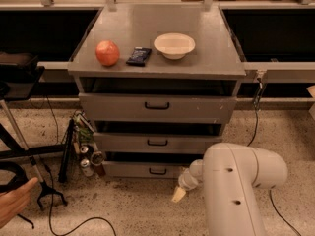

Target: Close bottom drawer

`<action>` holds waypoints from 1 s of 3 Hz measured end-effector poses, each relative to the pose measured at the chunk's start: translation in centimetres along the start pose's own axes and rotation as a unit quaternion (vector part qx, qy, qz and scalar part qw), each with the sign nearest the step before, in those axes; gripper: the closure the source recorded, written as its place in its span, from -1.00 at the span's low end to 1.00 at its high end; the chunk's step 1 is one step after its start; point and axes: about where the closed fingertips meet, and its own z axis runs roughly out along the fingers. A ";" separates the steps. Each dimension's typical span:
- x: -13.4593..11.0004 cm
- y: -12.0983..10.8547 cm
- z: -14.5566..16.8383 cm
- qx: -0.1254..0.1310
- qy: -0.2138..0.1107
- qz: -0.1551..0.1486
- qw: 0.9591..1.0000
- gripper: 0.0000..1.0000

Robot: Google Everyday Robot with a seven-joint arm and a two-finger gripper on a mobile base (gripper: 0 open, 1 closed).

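Observation:
The bottom drawer (142,169) is the lowest grey front of the cabinet, with a small black pull handle (157,171). It stands pulled out a little, with a dark gap above its front. My gripper (179,193) hangs low at the end of the white arm (236,191), just in front of and below the drawer's right end, near the floor. It touches nothing that I can see.
The middle drawer (157,142) and top drawer (157,107) also stand slightly out. On the cabinet top sit a red apple (107,52), a dark snack bag (139,56) and a white bowl (174,45). Cans and clutter (86,154) lie left of the cabinet; a person's hand (17,200) and cables are at lower left.

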 end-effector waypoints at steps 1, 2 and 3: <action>0.1 -0.4 0.8 0.000 0.014 0.017 1.000 -1.00; 0.3 -0.7 0.9 0.006 0.024 0.028 0.999 -1.00; 1.7 -0.4 -0.1 0.003 0.026 0.030 0.999 -1.00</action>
